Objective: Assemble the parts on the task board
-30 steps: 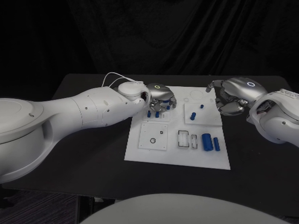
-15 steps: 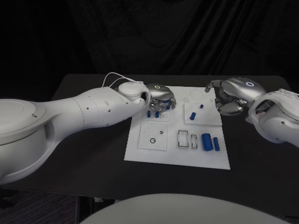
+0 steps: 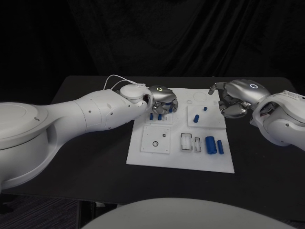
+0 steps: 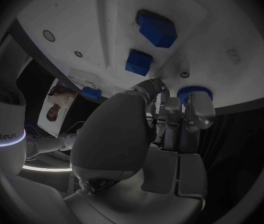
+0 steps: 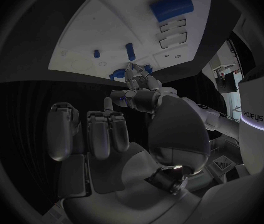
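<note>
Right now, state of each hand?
Left hand: over the task board, fingers at a blue part; grip cannot be told.
Right hand: open, empty.

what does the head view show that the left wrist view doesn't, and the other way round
Head view alone: the whole task board on the black table, the right hand hovering beside the board's far right edge, and two blue cylinders lying near its right side.

Left wrist view alone: the left hand's fingers from behind, their tips at a round blue part; whether they grip it is unclear.

Both: the left hand over the board's far left section, among small blue parts.
</note>
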